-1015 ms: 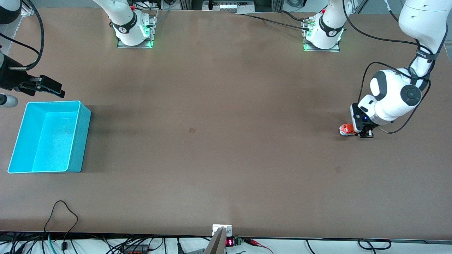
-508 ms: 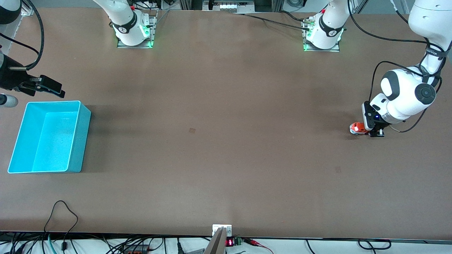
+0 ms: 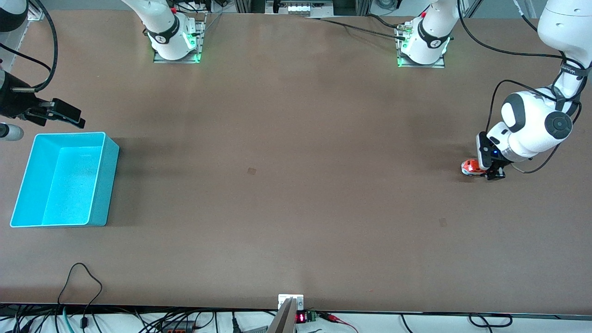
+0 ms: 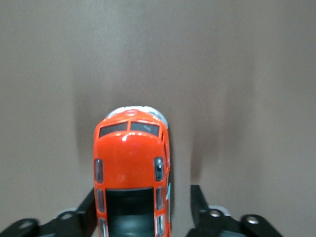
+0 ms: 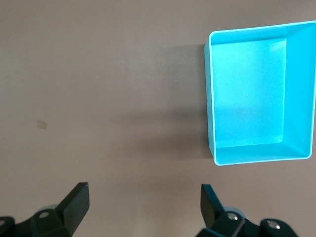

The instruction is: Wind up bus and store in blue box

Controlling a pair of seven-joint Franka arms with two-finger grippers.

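The small orange bus [image 3: 469, 167] stands on the table near the left arm's end. In the left wrist view the bus [image 4: 131, 158] lies between my left gripper's [image 4: 143, 200] fingers, its dark roof panel toward the wrist. One finger [image 4: 89, 210] touches its side; the other finger [image 4: 198, 200] stands apart with a gap. In the front view the left gripper [image 3: 490, 173] is low at the table. The blue box [image 3: 109, 185] sits empty at the right arm's end. My right gripper [image 3: 69, 118] is open and empty, up over the table beside the box's [image 5: 211, 98] rim.
Bare brown table [image 3: 286, 185] lies between the bus and the box. The arm bases [image 3: 175, 41] stand at the edge farthest from the camera. Cables [image 3: 83, 277] hang at the nearest edge.
The left gripper and the bus have slid together along the table toward the left arm's end, most of it in the first half second. The right arm has not moved.
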